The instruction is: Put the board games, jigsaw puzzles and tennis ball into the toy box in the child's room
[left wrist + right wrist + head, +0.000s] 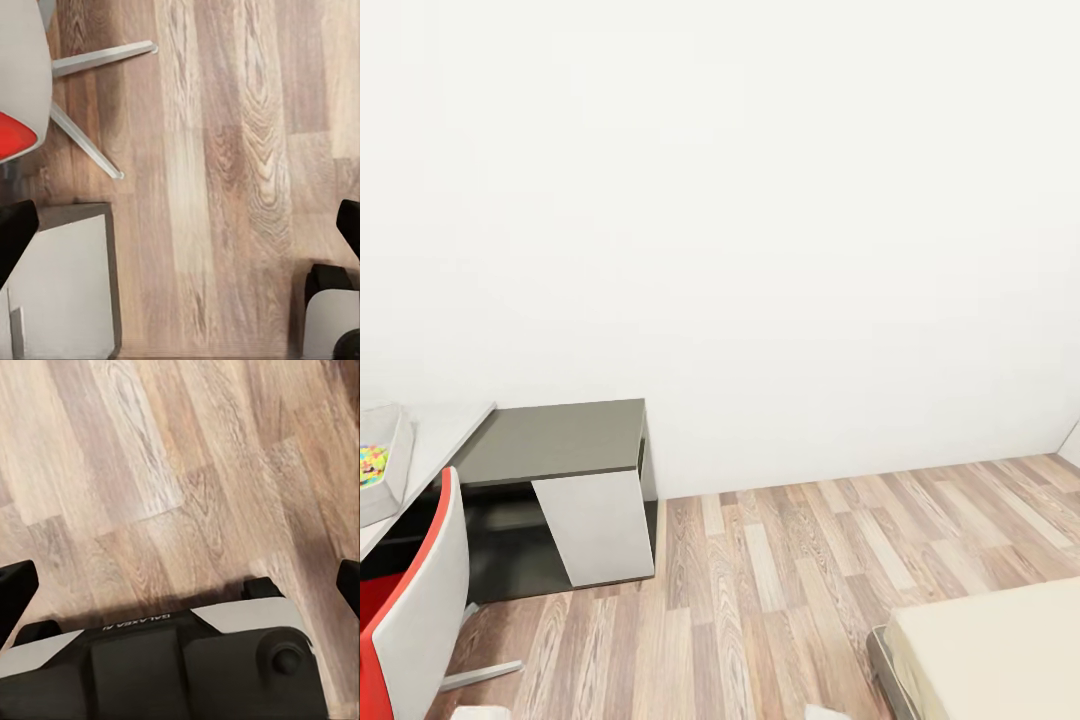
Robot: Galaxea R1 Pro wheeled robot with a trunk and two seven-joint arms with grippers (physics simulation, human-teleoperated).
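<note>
One toy box (390,470) on table (445,430), long axis receding toward wall (760,200).

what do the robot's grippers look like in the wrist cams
Both have black fingers. On the left gripper the fingertips are dark, blunt wedges at the frame's sides. The right gripper has matching black fingertips against the wood floor.

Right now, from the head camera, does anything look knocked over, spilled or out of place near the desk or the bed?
Nothing stands out. The toy box sits upright on the table with a jigsaw puzzle inside. The red chair stands upright by the desk, the floor looks bare, and the visible corner of the bed holds nothing.
</note>
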